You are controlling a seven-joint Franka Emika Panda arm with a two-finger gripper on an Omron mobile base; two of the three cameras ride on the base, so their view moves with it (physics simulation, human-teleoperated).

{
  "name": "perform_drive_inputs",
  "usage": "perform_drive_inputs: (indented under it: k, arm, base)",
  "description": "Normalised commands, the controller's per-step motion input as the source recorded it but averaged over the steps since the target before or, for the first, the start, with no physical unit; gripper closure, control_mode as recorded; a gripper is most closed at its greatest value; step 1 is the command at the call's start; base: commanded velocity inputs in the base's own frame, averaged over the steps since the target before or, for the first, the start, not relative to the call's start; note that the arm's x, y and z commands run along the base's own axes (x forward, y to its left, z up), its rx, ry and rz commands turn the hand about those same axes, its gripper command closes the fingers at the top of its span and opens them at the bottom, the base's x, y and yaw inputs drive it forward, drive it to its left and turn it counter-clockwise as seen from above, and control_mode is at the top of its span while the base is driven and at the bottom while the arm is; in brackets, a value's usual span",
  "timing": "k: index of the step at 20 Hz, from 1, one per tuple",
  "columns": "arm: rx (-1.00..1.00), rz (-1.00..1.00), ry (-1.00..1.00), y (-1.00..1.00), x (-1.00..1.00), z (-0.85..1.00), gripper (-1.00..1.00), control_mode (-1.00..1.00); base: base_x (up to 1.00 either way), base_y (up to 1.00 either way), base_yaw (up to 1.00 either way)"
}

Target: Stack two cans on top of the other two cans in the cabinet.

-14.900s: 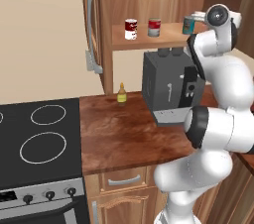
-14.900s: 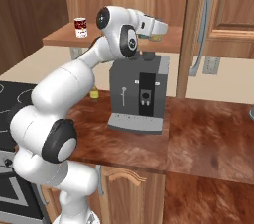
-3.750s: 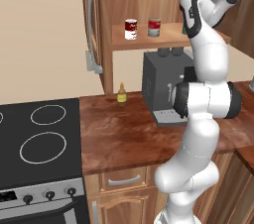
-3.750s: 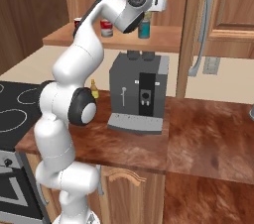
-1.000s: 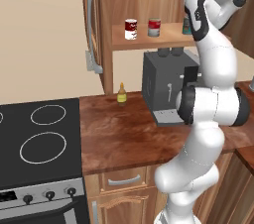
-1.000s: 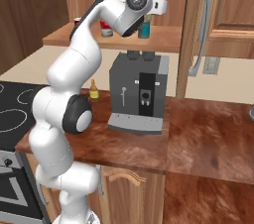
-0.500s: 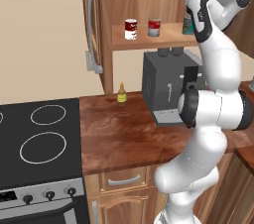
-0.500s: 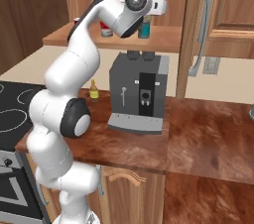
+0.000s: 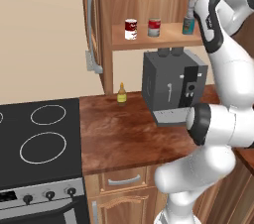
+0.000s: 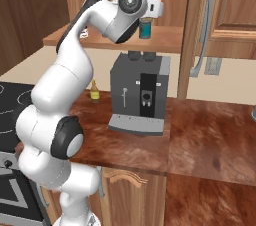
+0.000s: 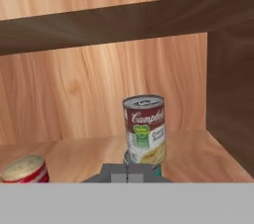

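While my gripper (image 11: 128, 177) is closed and empty, "Campbell's" soup can (image 11: 144, 129) sits on teal can (image 10: 145, 29), mostly hidden, near shelf's (image 11: 198, 151) right edge.

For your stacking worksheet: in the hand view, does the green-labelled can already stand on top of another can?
Yes. The green-labelled can stands upright on the teal can.

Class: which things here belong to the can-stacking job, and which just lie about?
Job: dark red white-labelled can; red-over-grey can; green-labelled silver can; plain teal can; brown wooden cabinet.
Lying about: dark grey coffee machine; small yellow bottle; black stovetop.
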Motion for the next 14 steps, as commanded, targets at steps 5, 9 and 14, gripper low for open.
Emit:
perform_drive_inputs:
  k: [5,9,14]
  arm:
    - [0.0,0.0,0.0,0.34,-0.31,0.0,1.0,-1.0]
    - [0.0,0.0,0.0,0.4,-0.25,0.0,1.0,-1.0]
    - [0.0,0.0,0.0,0.36,-0.23,0.0,1.0,-1.0]
  base:
    - [0.0,0.0,0.0]
    - [0.0,0.0,0.0]
    - [0.0,0.0,0.0]
